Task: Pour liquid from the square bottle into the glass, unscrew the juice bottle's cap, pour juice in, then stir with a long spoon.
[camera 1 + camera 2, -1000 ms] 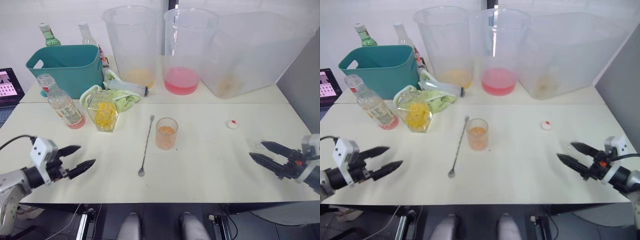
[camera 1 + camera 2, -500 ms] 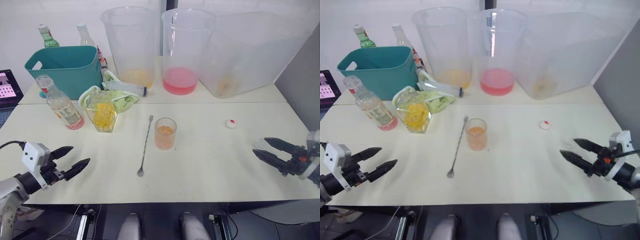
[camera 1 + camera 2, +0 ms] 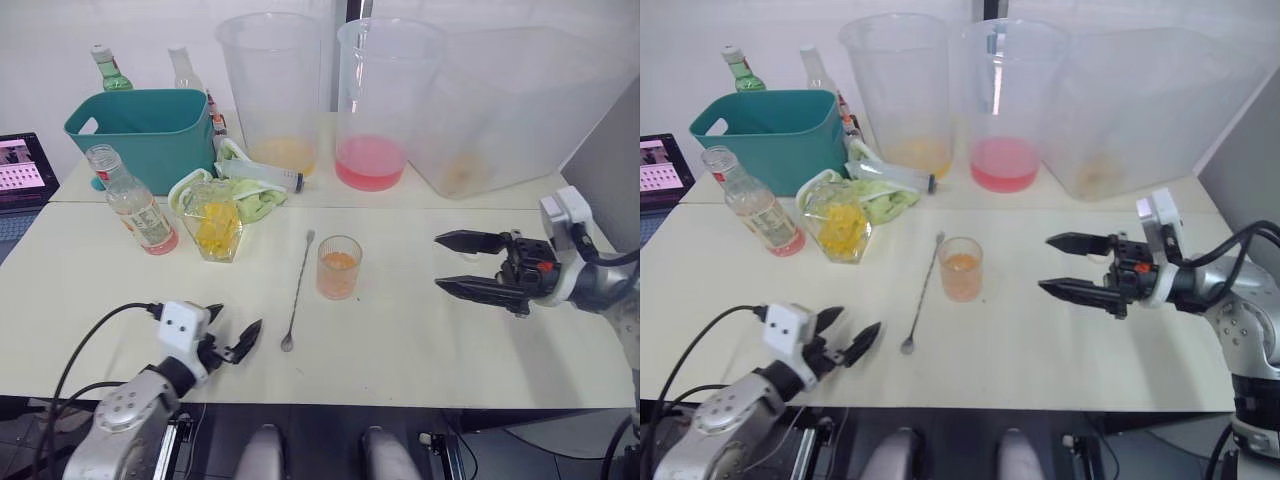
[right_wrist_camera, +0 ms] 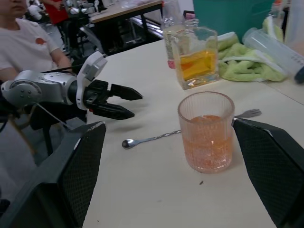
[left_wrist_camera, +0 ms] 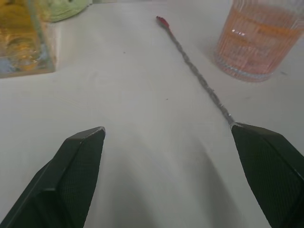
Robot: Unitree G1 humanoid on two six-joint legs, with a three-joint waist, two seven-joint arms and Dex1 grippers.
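Observation:
The glass (image 3: 339, 267) stands mid-table, about two-thirds full of orange-pink liquid. Left of it the long spoon (image 3: 298, 290) lies flat, bowl toward the front edge. The square bottle (image 3: 215, 220), holding yellow liquid, stands further left, with the uncapped juice bottle (image 3: 135, 200) beside it. My left gripper (image 3: 235, 328) is open just above the table, close to the left of the spoon's bowl. To the right of the glass, my right gripper (image 3: 440, 262) hovers open and points at it. The cap is hidden.
A teal basket (image 3: 140, 130) sits at the back left, two bottles behind it. Two tall clear buckets (image 3: 275, 90) (image 3: 385, 100) and a wide tub (image 3: 500, 110) line the back. A green cloth (image 3: 250, 200) and syringe (image 3: 265, 175) lie nearby. A person (image 4: 23, 42) sits to the left of the table.
My left gripper has moved right, up to the spoon's bowl. My right gripper has swung left toward the glass and now covers the spot where the cap lay. The camera shifted slightly.

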